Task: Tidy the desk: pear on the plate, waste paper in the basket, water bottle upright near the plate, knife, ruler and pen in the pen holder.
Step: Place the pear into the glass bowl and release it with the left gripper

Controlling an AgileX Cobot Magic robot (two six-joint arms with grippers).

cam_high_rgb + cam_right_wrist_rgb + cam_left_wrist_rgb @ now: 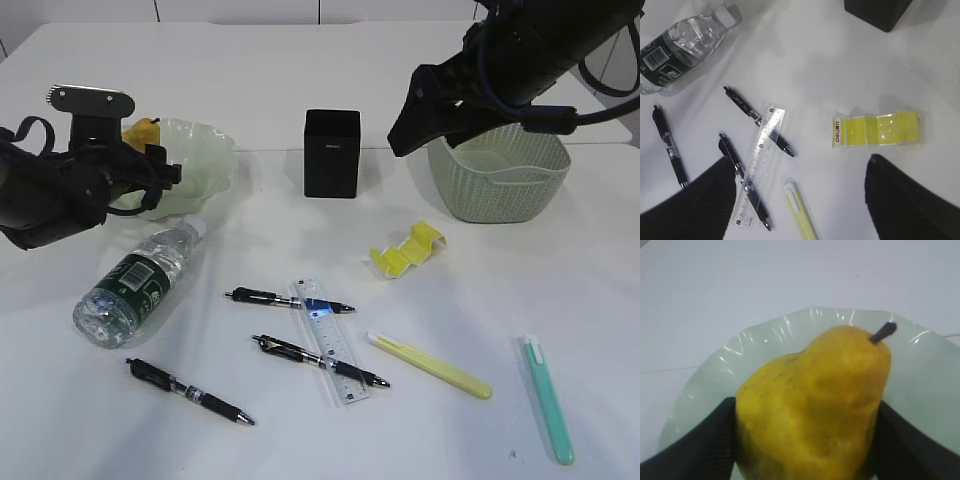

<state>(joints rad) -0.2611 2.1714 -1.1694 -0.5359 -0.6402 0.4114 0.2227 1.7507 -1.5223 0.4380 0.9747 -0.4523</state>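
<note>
- Left gripper (805,440): jaws wide, clamped on either flank of pear (815,405), held just above plate (715,380).
- Pear: long axis running away from wrist, stem toward far rim.
- Right gripper (800,195): spread wide, empty, above yellow paper (875,129) and ruler (760,165); nearer arm for both.

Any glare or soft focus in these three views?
Exterior view: sharp, bright glint on the ruler. Left wrist view: soft all over, highlights on the plate rim behind the pear. Right wrist view: crisp, soft shadow beside the water bottle.
</note>
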